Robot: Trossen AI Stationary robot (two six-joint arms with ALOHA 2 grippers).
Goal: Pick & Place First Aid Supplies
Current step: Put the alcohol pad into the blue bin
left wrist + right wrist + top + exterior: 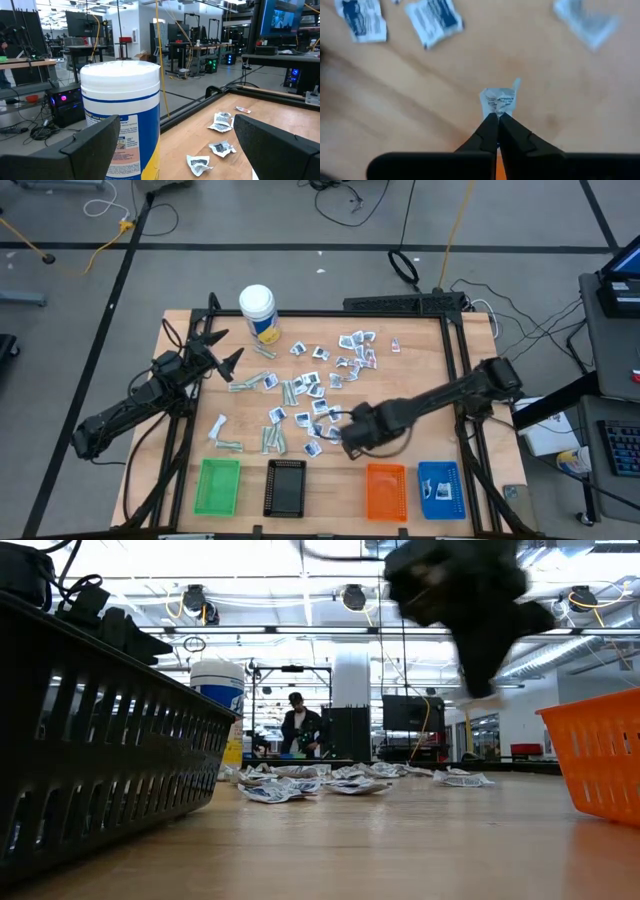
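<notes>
High view: I see the right claw [345, 438] over the near middle of the wooden bench [420, 370], just beyond the orange tray [385, 491]. The scattered sachets [330, 375] lie mostly beyond it, with a few close beside it; the grey-green strips [272, 440] lie off toward the left arm's side. The left claw [222, 352] hangs by the white bottle [258, 313], fingers spread wide, holding nothing. Green tray [219, 486], black tray [287, 487] and blue tray [441, 488] sit along the near edge; the blue tray has packets in it.

Low view: The right claw [478, 680] hangs clear above the bench surface, blurred; sachets [300, 783] lie on the wood well behind it.

Left wrist view: Left claw fingers [90, 150] stand wide apart, the bottle [122, 117] off to the left, partly behind the left finger, a few sachets [220, 121] beyond between them.

Right wrist view: The right claw [498, 119] is pinched tight on the edge of one small sachet [500, 101], which I see held at the fingertips above the wood. Other sachets [434, 19] lie farther out on the bench.
</notes>
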